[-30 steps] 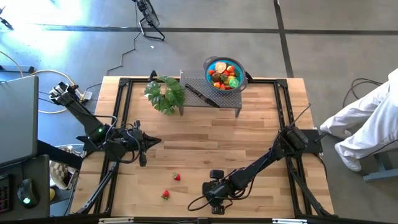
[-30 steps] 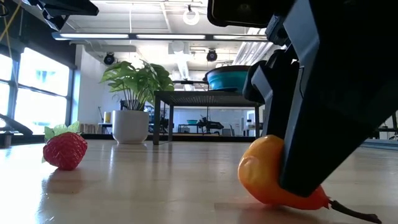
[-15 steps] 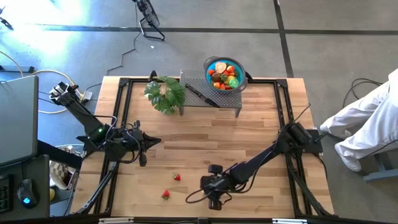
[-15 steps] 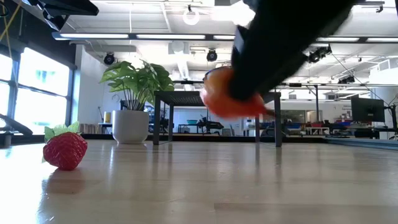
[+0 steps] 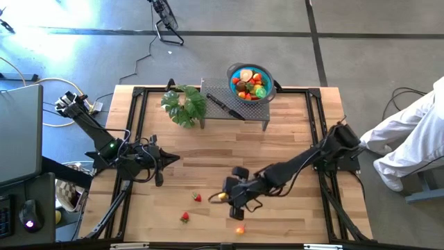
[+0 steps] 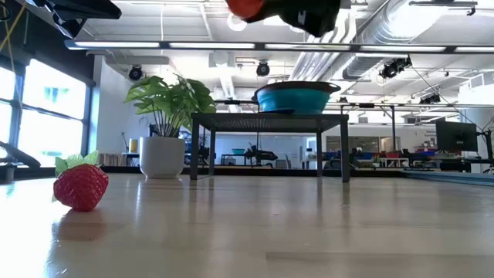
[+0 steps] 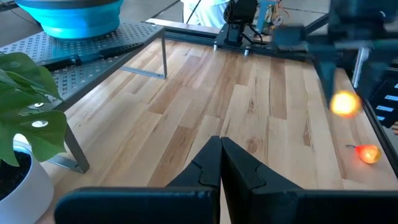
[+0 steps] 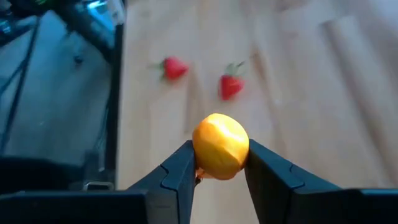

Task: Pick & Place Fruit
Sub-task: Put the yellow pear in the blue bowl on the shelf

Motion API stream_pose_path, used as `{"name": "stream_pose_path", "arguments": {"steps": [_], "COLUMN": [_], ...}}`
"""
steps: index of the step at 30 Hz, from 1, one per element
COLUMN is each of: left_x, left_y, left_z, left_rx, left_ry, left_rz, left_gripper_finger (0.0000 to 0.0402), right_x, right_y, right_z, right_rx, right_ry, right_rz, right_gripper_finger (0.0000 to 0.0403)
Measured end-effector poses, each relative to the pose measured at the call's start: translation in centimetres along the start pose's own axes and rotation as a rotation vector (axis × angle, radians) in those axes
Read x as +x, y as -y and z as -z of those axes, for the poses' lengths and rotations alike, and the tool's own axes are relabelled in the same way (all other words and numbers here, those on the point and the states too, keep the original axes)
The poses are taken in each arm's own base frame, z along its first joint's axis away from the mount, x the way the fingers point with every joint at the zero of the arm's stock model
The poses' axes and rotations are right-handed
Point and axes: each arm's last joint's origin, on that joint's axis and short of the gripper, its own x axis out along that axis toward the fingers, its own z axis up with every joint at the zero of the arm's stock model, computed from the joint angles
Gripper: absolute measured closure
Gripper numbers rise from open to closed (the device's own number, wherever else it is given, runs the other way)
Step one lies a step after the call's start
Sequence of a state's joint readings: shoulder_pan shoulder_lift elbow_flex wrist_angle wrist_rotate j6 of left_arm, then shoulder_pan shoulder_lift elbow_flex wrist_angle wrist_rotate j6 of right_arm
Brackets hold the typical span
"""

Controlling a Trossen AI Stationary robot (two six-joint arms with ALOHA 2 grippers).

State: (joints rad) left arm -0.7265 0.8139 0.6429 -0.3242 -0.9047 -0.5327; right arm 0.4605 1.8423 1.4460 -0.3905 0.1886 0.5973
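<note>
The bench (image 5: 277, 149) carries a raised mesh rack (image 5: 236, 104) at its far edge, and on that rack sits the blue bowl (image 5: 250, 82), already holding several fruits. The right end effector (image 5: 223, 197), well short of the bowl toward the near edge, has lifted off the wood since a second ago, when it was pressed low over the orange fruit (image 8: 220, 147). Its fingers are now partly closed, pinching that fruit in the air. A second orange piece (image 5: 240, 230), previously hidden under the arm, lies uncovered farther from the bowl. 2 strawberries (image 5: 197, 198) (image 5: 184, 217) remain on the wood. The left end effector (image 5: 158, 173) waits fully closed, empty, well left of the bowl. The pick looks done; carrying to the bowl comes next.
</note>
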Motion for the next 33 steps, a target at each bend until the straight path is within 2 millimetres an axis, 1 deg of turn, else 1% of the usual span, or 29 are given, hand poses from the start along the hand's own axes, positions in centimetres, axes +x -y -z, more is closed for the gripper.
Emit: {"name": "stream_pose_path", "arguments": {"steps": [2,9,16,23,26,29,33], "left_x": [0.0,0.0,0.0,0.0,0.0,0.0,0.0], "left_y": [0.0,0.1,0.1,0.1,0.1,0.1,0.1], "left_z": [-0.1,-0.1,-0.1,-0.1,-0.1,-0.1,-0.1], "left_rx": [-0.007,-0.019,-0.02,-0.01,-0.009,-0.009,-0.006], "left_ry": [0.004,0.008,0.007,0.003,0.003,0.003,0.003], "left_rz": [0.003,0.005,0.008,0.012,0.013,0.013,0.013], "left_gripper_finger": [0.0402,0.0402,0.0402,0.0402,0.0402,0.0402,0.0402], "right_x": [-1.3,-5.7,-9.6,-13.4,-14.8,-15.9,-16.8], "right_y": [0.6,2.8,6.5,11.3,13.8,16.4,19.8], "right_z": [-0.8,-4.2,-6.8,-9.1,-9.9,-10.6,-11.1], "right_rx": [0.012,0.06,0.101,0.157,0.177,0.196,0.206], "right_ry": [0.029,0.214,0.342,0.461,0.494,0.515,0.511], "right_rz": [0.026,0.101,0.225,0.402,0.468,0.541,0.631], "right_gripper_finger": [0.0289,0.0288,0.0288,0.0289,0.0288,0.0288,0.0289]}}
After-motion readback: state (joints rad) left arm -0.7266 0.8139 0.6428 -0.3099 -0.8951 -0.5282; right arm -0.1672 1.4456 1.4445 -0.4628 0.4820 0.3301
